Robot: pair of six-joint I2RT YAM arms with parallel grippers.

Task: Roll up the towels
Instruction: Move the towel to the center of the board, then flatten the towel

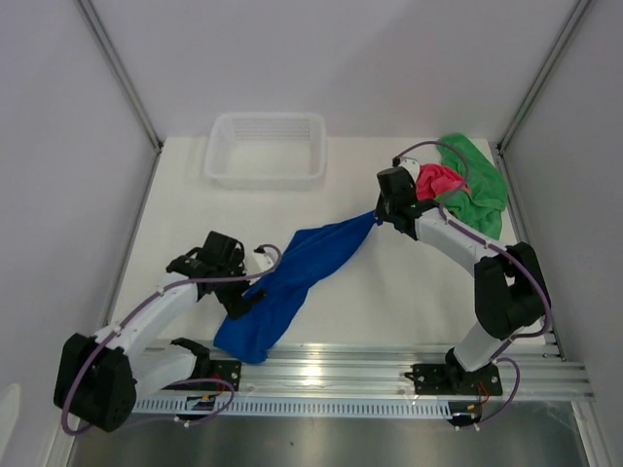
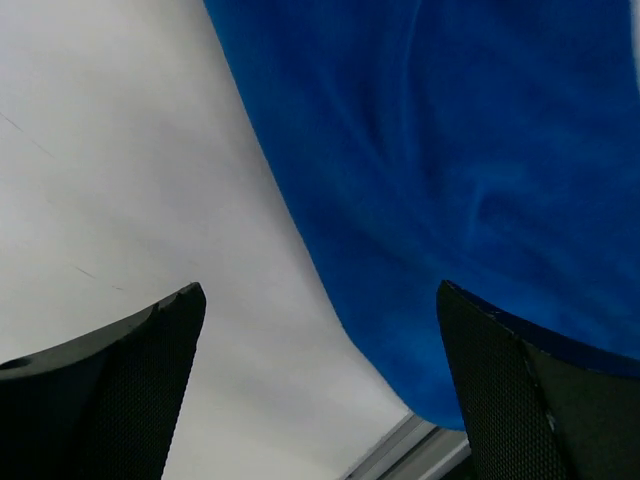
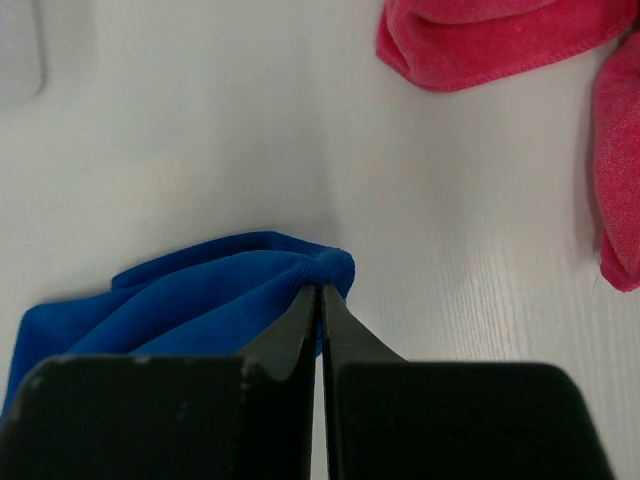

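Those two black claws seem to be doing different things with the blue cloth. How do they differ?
The left claw stands wide open and grips nothing, while the right claw is shut tight on a corner of the blue towel. The left claw is at the towel's broad near end, the right claw at its narrow far tip. Both are black, two-fingered, and at the same towel.

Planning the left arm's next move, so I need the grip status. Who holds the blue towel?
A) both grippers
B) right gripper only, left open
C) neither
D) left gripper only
B: the right gripper is shut on a corner of the blue towel, while the left gripper stands open at the towel's edge, gripping nothing.
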